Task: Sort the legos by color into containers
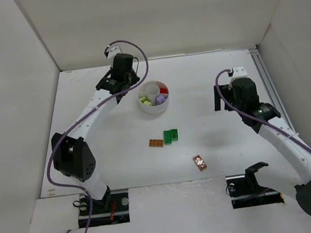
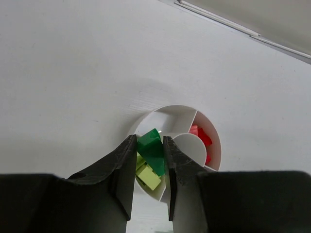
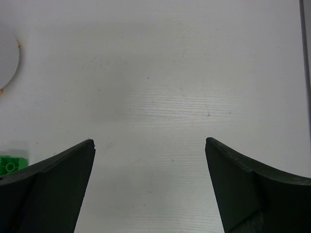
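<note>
The white round dish (image 1: 155,110) with its wedge containers stands at the back centre. My left gripper (image 2: 148,143) hangs over the dish's left side (image 2: 214,138), shut on a green lego (image 2: 154,151). Below it, pale yellow-green legos (image 2: 148,177) lie in one wedge and red legos (image 2: 202,138) in another. On the table lie two green legos (image 1: 171,135), an orange-brown one (image 1: 156,143) and another orange-brown one (image 1: 199,161). My right gripper (image 3: 149,143) is open over bare table, right of the dish, with nothing between its fingers.
White walls enclose the table on the left, back and right. In the right wrist view the dish's edge (image 3: 8,58) shows at the far left, and a green lego (image 3: 11,166) peeks out beside the left finger. A metal rail (image 1: 265,77) runs along the right side.
</note>
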`<action>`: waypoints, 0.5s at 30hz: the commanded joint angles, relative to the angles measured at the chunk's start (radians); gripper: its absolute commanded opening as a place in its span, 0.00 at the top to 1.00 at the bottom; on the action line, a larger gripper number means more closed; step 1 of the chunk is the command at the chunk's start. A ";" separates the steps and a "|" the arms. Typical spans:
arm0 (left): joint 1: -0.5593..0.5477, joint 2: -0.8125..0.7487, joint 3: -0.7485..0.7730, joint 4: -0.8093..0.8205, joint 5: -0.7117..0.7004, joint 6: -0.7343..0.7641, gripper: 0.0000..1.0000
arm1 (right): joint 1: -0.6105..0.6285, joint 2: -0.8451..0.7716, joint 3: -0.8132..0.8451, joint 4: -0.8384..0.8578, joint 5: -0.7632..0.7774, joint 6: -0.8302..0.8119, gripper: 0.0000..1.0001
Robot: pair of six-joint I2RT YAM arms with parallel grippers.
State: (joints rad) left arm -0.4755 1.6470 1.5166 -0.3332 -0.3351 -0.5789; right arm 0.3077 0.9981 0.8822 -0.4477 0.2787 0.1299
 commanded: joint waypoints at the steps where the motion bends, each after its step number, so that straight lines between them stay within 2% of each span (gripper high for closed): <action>1: 0.005 0.069 0.083 0.029 0.053 0.102 0.89 | -0.013 0.039 0.040 0.072 0.017 -0.012 0.00; 7: 0.014 0.207 0.221 0.005 0.073 0.160 0.89 | -0.013 0.117 0.086 0.072 0.036 -0.012 0.00; 15: 0.032 0.313 0.274 -0.006 0.084 0.172 0.89 | -0.022 0.189 0.118 0.081 0.036 -0.003 0.00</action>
State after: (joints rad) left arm -0.4587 1.9614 1.7336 -0.3378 -0.2577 -0.4301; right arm 0.2962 1.1702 0.9459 -0.4271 0.2958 0.1276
